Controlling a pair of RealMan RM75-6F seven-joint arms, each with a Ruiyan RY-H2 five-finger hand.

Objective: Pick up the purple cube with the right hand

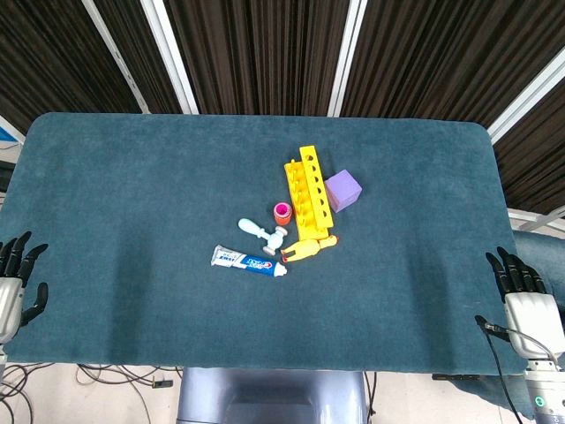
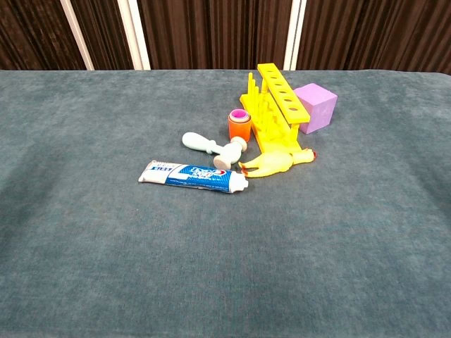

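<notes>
The purple cube sits on the blue-green table, touching the right side of a yellow rack. My right hand hangs off the table's front right corner, far from the cube, fingers apart and holding nothing. At the front left edge my left hand is likewise empty with fingers spread. Neither hand shows in the chest view.
Just left of the rack stand an orange and pink cup, a pale blue toy hammer and a toothpaste tube; a yellow rubber chicken lies in front of the rack. Dark slatted panels rise behind the table.
</notes>
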